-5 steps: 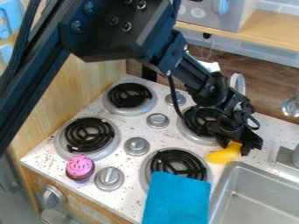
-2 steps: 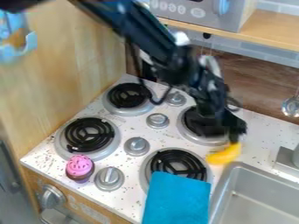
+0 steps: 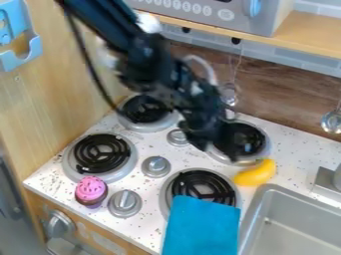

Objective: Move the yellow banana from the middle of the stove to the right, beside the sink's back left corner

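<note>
Your tool (image 3: 220, 148) hangs over the far right burner (image 3: 255, 142), covering part of its black coil. It is too blurred for you to tell whether it is spread, pressed together or pinching anything. The arm (image 3: 150, 62) slants in from the upper left.

The yellow banana (image 3: 255, 174) is the thing nearest your tool on the desk (image 3: 296, 149). It lies on its side between that burner and the corner of the metal sink (image 3: 289, 219), close to both, with its paler tip pointing up and away from you.

Toward you, a blue cloth (image 3: 202, 226) lies partly over the near right burner (image 3: 198, 180). A pink-topped cupcake (image 3: 91, 191) stands upright near the desk's front edge, just beside the near left burner (image 3: 100, 154). The far left burner (image 3: 147, 110) is behind that one. Grey knobs (image 3: 156, 167) stand between the left and right burners. A metal ladle (image 3: 331, 121) hangs at the right, by the back wall (image 3: 286, 99).
</note>
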Controlling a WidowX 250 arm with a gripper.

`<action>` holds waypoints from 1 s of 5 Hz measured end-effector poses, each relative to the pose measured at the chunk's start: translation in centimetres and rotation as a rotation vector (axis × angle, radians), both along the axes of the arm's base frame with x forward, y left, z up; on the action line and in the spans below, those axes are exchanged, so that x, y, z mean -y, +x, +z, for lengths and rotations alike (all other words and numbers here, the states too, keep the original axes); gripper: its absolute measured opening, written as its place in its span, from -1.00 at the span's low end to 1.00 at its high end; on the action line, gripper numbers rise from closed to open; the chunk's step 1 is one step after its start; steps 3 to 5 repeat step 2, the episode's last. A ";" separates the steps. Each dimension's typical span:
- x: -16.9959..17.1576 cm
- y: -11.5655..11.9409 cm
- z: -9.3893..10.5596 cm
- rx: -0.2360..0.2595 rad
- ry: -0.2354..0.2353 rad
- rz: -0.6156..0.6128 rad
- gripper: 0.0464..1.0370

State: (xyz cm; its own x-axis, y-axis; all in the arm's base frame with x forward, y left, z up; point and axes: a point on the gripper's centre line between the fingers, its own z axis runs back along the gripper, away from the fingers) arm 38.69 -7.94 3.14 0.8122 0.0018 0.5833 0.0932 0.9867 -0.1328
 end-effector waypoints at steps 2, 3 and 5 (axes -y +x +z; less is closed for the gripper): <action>-3.0 -6.2 4.7 -0.009 -0.015 -0.014 0.93; -3.0 -6.2 4.7 -0.009 -0.015 -0.014 0.93; -3.0 -6.2 4.7 -0.009 -0.015 -0.014 0.93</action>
